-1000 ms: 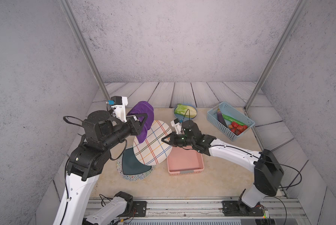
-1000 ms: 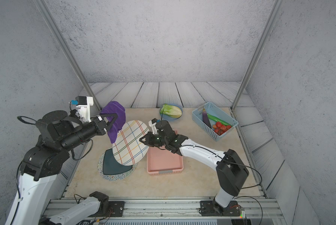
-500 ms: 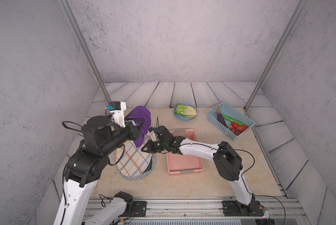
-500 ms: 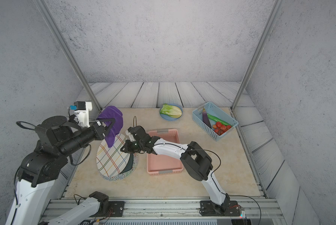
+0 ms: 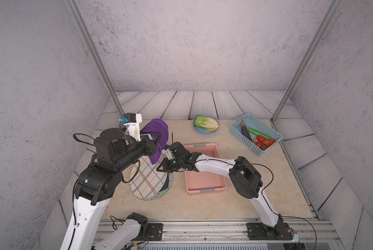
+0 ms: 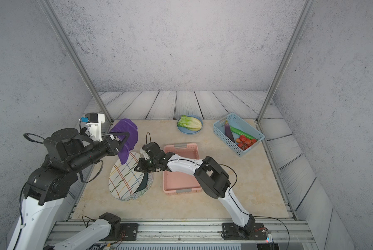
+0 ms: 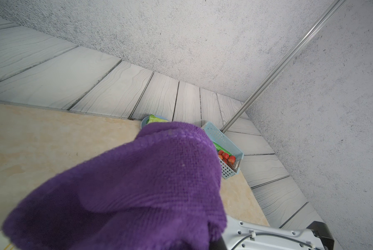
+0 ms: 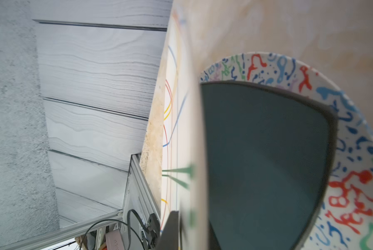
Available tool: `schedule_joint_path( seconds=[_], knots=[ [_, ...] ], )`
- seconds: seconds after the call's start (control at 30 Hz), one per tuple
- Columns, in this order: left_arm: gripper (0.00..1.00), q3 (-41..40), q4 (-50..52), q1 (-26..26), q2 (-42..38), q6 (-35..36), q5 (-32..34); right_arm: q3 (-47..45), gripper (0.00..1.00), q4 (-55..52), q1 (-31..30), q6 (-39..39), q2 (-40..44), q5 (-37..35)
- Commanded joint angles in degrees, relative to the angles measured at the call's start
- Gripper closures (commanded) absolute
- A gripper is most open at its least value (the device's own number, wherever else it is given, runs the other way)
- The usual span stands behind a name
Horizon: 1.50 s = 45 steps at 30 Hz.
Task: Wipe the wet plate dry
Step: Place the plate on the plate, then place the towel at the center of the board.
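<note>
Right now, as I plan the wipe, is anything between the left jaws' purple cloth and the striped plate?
Nothing visible does. The purple cloth hangs over the far edge of the striped plate; the right gripper sits aside at its rim.

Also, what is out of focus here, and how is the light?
Left wrist view: the purple woven cloth fills much of the frame, near part soft, far edge sharp. Right wrist view: the white plate with coloured stripes is a blurred band near the lens; the dark teal plate is sharper. In both top views: soft even light, faint shadows, no glare.
</note>
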State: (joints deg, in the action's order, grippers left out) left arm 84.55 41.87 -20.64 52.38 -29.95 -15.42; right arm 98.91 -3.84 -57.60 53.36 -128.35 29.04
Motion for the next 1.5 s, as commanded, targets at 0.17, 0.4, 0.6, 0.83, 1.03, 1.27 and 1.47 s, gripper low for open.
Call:
schedule_joint_path(
  seconds=[0.17, 0.4, 0.6, 0.83, 1.03, 1.27, 1.47],
  knots=[
    [1.00, -1.4, -2.3, 0.3, -0.4, -0.1, -0.6, -2.1, 0.70, -6.0, -0.3, -4.2, -0.7, -3.1],
    [1.00, -2.1, -2.0, 0.3, -0.5, 0.4, 0.0, -3.1, 0.51, -9.5, -0.3, -6.5, 1.4, -4.8],
    [1.00, -2.4, -2.1, 0.3, -0.4, 0.1, 0.1, -4.1, 0.44, -11.2, -0.3, -8.0, 4.6, -6.4],
    [1.00, -2.1, -1.4, 0.4, -0.2, 0.6, 2.1, -6.1, 0.42, -11.9, -0.2, -9.2, 9.8, -8.0],
    [1.00, -1.1, -1.0, 0.4, 0.1, 0.9, 4.1, -7.7, 0.42, -11.1, 0.4, -9.1, 14.7, -7.5],
    [1.00, -4.9, -5.2, 0.5, 3.0, 2.2, 8.8, -17.4, 0.42, -7.9, 4.5, -9.6, 28.3, -12.0],
    [1.00, -6.8, -9.9, 0.9, 17.9, 5.9, 16.0, -32.2, 0.40, -6.7, 11.9, -11.2, 47.4, -20.3]
  ],
)
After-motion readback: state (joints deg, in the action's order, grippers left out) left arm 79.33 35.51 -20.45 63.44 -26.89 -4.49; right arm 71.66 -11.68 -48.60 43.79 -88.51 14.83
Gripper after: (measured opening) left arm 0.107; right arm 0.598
